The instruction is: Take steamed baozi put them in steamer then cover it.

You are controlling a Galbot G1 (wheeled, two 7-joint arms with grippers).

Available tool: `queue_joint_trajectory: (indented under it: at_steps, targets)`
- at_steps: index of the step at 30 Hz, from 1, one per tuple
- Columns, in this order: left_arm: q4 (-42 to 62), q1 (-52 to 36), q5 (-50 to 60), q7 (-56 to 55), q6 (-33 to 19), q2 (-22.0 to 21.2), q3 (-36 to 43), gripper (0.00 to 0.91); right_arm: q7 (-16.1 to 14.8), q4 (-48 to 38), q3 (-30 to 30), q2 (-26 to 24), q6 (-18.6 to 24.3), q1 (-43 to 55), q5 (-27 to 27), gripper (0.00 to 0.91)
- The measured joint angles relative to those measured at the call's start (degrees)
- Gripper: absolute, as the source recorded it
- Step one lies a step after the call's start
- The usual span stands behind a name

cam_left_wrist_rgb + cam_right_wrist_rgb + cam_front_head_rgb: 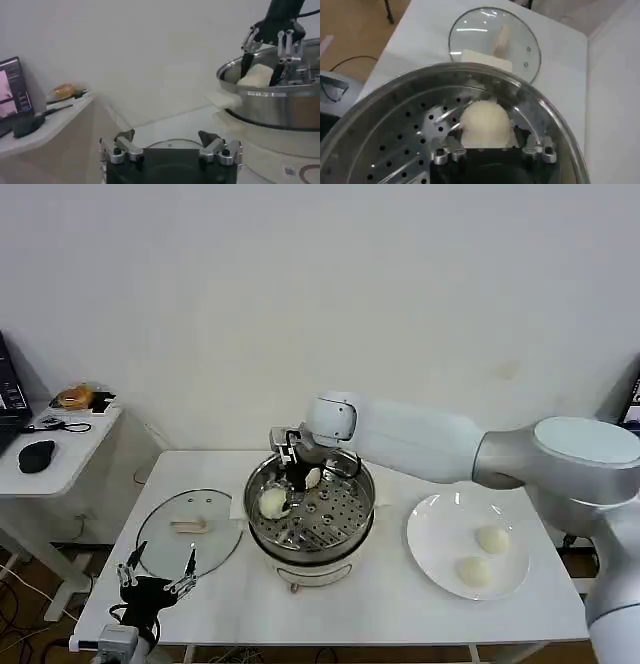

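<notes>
Two baozi sit in the steamer, one between the right gripper's open fingers; two lie on the plate. Left gripper spread, empty.

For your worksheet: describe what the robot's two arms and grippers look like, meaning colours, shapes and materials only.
The right arm is thick and tubular, glossy white with rounded silver-grey joint housings. The right gripper is black, with two fingers carrying silver metal linkages and screws. The left gripper matches it: black body, silver-hinged dark fingers.
</notes>
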Motion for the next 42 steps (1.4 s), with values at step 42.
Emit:
queue_joint_trajectory:
  at_steps: [42]
  targets:
    - [0.5,0.2,0.3,0.3,0.6,1.4,3.0,0.907,-8.0,24.1,-4.6,-46.8,13.3,7.0,-23.2,0.907]
